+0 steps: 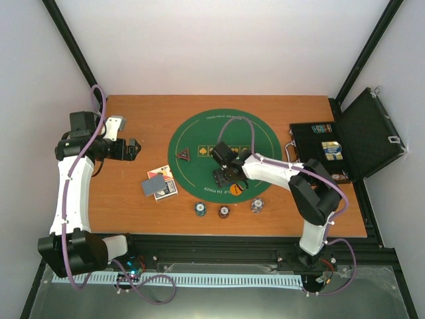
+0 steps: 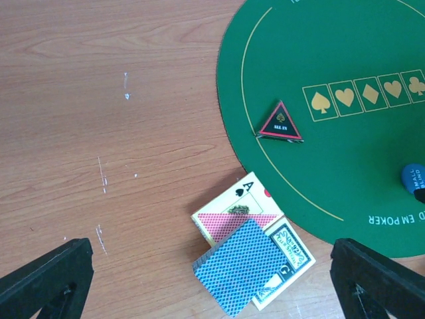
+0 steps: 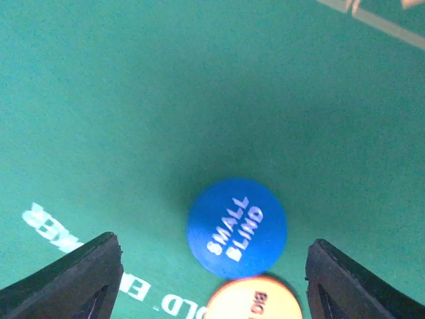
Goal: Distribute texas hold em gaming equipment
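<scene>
The right gripper (image 3: 212, 266) is spread wide. Its fingers flank the blue "SMALL BLIND" disc (image 3: 236, 227), which lies flat on the green poker mat (image 3: 133, 100) and touches neither finger. An orange disc (image 3: 254, 299) sits against the blue disc's rim. The left gripper (image 2: 212, 262) is also wide and empty, above a blue-backed deck (image 2: 238, 266) that lies on face-up cards on the wooden table (image 2: 99, 100), just beside the mat. The red-black triangular marker (image 2: 281, 122) rests on the mat. Three stacks of poker chips (image 1: 224, 212) sit on the table near the mat.
</scene>
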You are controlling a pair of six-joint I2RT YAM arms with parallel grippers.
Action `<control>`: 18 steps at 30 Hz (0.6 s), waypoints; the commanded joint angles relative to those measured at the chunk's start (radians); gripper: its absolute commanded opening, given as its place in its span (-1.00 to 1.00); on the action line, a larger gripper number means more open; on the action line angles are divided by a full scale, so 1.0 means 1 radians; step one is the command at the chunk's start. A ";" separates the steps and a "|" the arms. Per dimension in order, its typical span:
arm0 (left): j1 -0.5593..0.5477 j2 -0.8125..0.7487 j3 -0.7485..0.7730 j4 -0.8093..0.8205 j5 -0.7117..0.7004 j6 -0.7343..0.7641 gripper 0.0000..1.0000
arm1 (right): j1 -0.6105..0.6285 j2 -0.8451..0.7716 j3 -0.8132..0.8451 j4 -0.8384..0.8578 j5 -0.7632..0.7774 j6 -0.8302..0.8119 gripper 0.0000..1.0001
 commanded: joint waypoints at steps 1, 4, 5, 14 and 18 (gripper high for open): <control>0.003 -0.022 0.013 -0.035 0.021 0.023 1.00 | -0.003 -0.034 -0.109 0.056 0.042 0.034 0.52; 0.003 -0.018 0.027 -0.048 0.013 0.024 1.00 | -0.004 -0.031 -0.140 0.080 0.033 0.036 0.54; 0.003 -0.019 0.029 -0.050 0.012 0.023 1.00 | -0.004 -0.023 -0.142 0.085 0.029 0.034 0.54; 0.003 -0.028 0.042 -0.064 0.024 0.028 0.99 | -0.005 0.050 -0.149 0.113 0.011 0.026 0.38; 0.003 -0.038 0.055 -0.070 0.025 0.026 1.00 | -0.008 0.081 -0.137 0.113 0.018 0.021 0.18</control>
